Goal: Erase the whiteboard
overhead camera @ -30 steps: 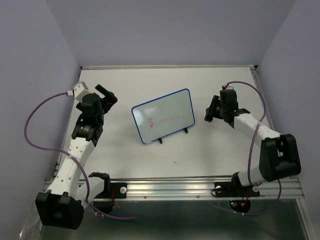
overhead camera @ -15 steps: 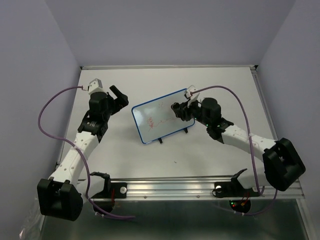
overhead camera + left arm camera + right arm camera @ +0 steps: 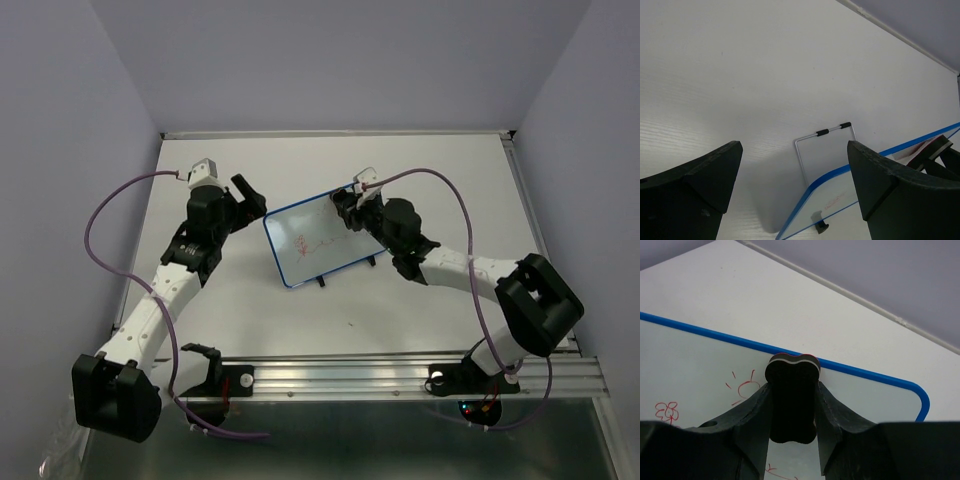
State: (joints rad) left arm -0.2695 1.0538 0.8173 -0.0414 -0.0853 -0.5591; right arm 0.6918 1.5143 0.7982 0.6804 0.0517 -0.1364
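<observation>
The whiteboard [image 3: 318, 234], blue-framed with red scribbles, stands tilted on small black feet mid-table. My right gripper [image 3: 350, 211] is at its upper right part, shut on a black eraser [image 3: 792, 397] whose top end lies against the board just below the blue top frame [image 3: 865, 374]. A red sun drawing [image 3: 742, 387] sits just left of the eraser and a red flower [image 3: 667, 410] farther left. My left gripper [image 3: 250, 193] hovers open by the board's upper left corner. In the left wrist view the board [image 3: 829, 202] shows at a slant between the left gripper's [image 3: 794, 147] wide-apart fingers.
A wire stand [image 3: 824, 145] props the board from behind on the white table [image 3: 440, 170]. Purple cables [image 3: 100, 215] loop from both wrists. Lilac walls close the back and sides, and a metal rail [image 3: 400, 372] runs along the near edge.
The right arm swung left from the table's right side and brought the eraser onto the board's upper right. The left gripper moved right, closer to the board's upper left corner.
</observation>
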